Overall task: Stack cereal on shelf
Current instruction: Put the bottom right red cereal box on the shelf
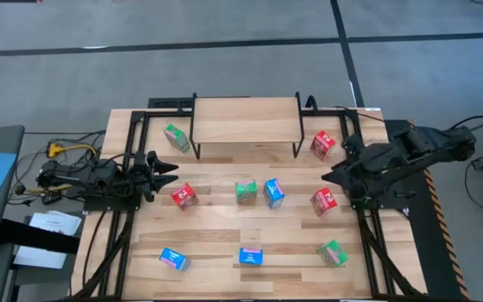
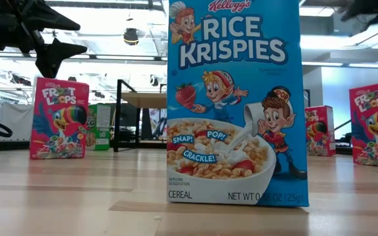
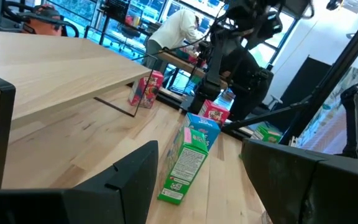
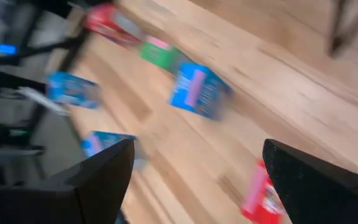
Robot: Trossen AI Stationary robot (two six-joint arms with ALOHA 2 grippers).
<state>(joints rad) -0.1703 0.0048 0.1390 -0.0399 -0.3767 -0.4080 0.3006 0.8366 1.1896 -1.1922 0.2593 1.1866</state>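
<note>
Shelf: the light-wood shelf (image 1: 246, 120) on thin black legs stands at the middle of the tabletop's (image 1: 216, 235) far edge — its board is bare, no box on it.
Cereal, far side: a green box (image 1: 176, 137) lies just off the shelf's left legs; a red box (image 1: 323, 144) lies just off its right legs.
Cereal, middle: a red Froot Loops box (image 1: 184, 195) sits toward the left edge; a green box (image 1: 246, 192) and a blue box (image 1: 274, 193) stand just beside each other at the centre; another red box (image 1: 324, 201) sits toward the right edge.
Cereal, near edge: a blue box (image 1: 173, 259) toward the left corner, a blue Rice Krispies box (image 1: 251, 256) at the middle, upright, and a green box (image 1: 332, 252) toward the right corner.
Count: nine boxes, three of each colour, all on the tabletop and well apart from both arms.
Left tool (image 1: 168, 169): at the left edge, above the surface near the red Froot Loops box, fingers partly spread with a clear gap between them, nothing in the gap.
Right tool (image 1: 332, 174): at the right edge between the two red boxes there, fingers spread wide — holding nothing.
Beyond the tabletop: the left wrist view shows a person in a light top (image 3: 176, 32) bent over a bench in the room behind.
</note>
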